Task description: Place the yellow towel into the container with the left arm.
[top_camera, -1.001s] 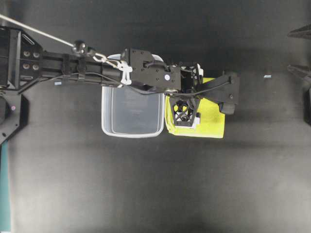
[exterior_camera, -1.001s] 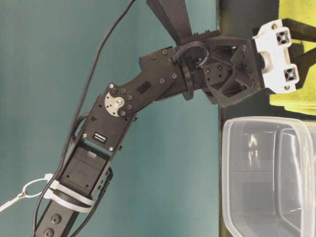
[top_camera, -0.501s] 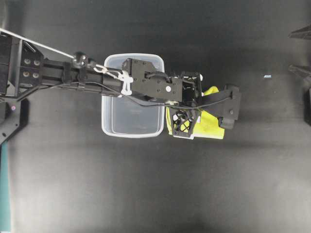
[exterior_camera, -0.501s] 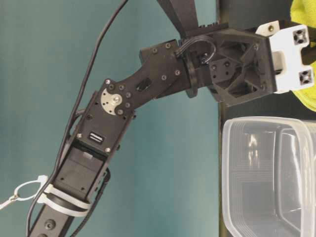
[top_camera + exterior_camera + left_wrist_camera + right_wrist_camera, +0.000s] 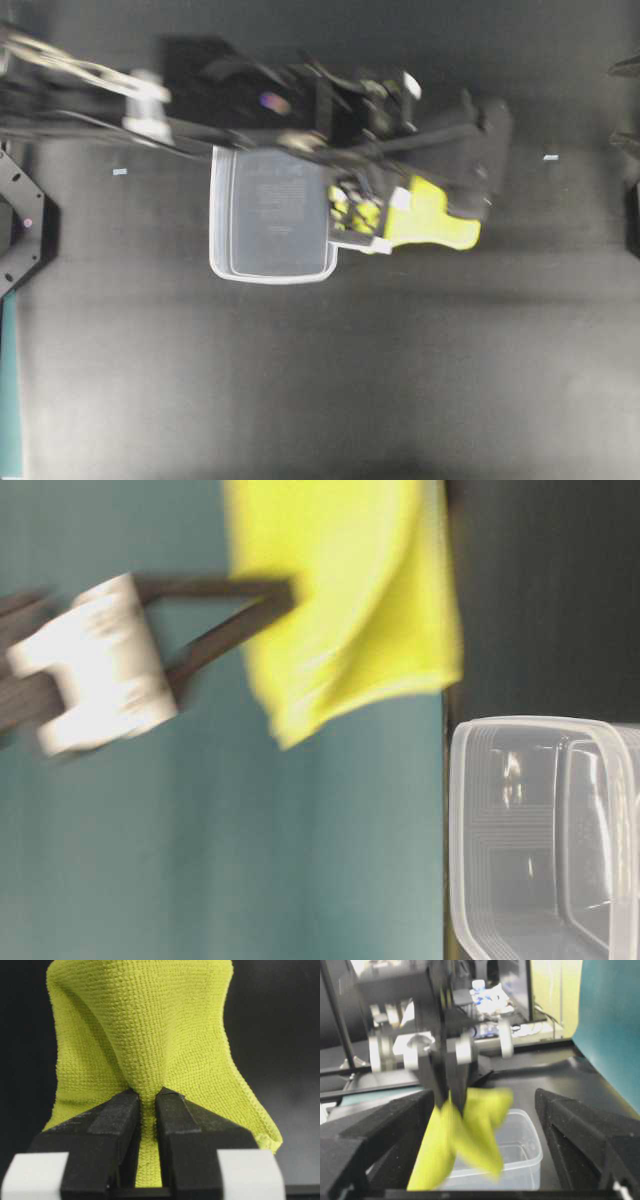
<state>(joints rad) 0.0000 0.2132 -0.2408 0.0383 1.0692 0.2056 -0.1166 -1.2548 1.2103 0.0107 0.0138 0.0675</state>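
The left gripper has its jaws pinched on a fold of the yellow towel, which hangs clear of the table, just right of the container in the overhead view; the right gripper stands spread and idle. Advice: carry the towel left until it is over the tub's middle; lower it inside the rim; only then release, lest a corner drape over the wall.
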